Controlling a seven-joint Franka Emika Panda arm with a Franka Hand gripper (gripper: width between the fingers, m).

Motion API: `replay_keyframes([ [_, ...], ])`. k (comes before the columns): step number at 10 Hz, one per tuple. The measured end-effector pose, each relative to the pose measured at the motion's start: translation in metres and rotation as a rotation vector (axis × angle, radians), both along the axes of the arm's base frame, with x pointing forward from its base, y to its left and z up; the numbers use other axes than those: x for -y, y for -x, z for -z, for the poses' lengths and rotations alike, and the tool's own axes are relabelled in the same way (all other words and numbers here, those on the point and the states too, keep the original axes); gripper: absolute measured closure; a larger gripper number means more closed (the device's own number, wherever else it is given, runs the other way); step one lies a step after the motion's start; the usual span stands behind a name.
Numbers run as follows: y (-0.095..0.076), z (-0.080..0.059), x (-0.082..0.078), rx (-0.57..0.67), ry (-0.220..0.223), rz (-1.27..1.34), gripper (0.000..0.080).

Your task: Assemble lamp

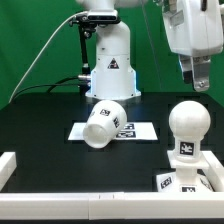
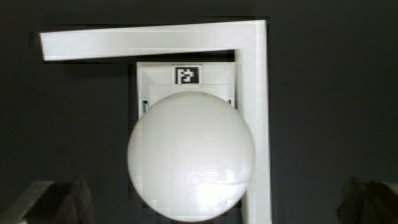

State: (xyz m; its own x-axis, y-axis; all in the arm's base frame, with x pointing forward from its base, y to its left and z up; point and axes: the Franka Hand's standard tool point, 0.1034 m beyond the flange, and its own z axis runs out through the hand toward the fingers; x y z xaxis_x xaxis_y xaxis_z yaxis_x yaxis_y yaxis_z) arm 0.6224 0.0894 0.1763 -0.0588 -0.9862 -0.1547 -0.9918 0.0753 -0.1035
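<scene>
The 2 fingers of the gripper (image 1: 199, 78) hang high above the near right part of the bench as the exterior view shows it, and they hold nothing; whether they are spread or closed I cannot tell, because the exterior view shows them only from the side and the wrist view shows just dark tips at its lower corners. Directly below the fingers stands the bulb (image 1: 188, 127), upright, with its neck down in the base (image 1: 184, 180), which sits at the near right corner of the bench against the white rail (image 2: 151, 42) that borders the edge. This is the relation that matters for the next move: the bulb lies straight under the fingers, its long axis is vertical, so I judge that a plain descent would bring the fingers around its round head. In the wrist view the bulb (image 2: 189, 155) fills the middle, with 1 tag of the base (image 2: 187, 75) visible beyond it. The shade (image 1: 103, 122) lies on its side near the middle of the bench, resting on the marker board (image 1: 143, 130), well apart from the bulb, with its open mouth turned away from the near edge. As a container it is empty; nothing is inside it. The shade is not yet mounted on the bulb.
</scene>
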Motion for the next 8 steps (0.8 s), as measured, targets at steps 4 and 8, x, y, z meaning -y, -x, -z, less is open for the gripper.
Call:
replay_keyframes([
  [4,0.001,-0.001,0.002,0.009,0.006,-0.049,0.0101],
  [8,0.024,-0.009,0.058,0.08,0.066,-0.483,0.0101],
])
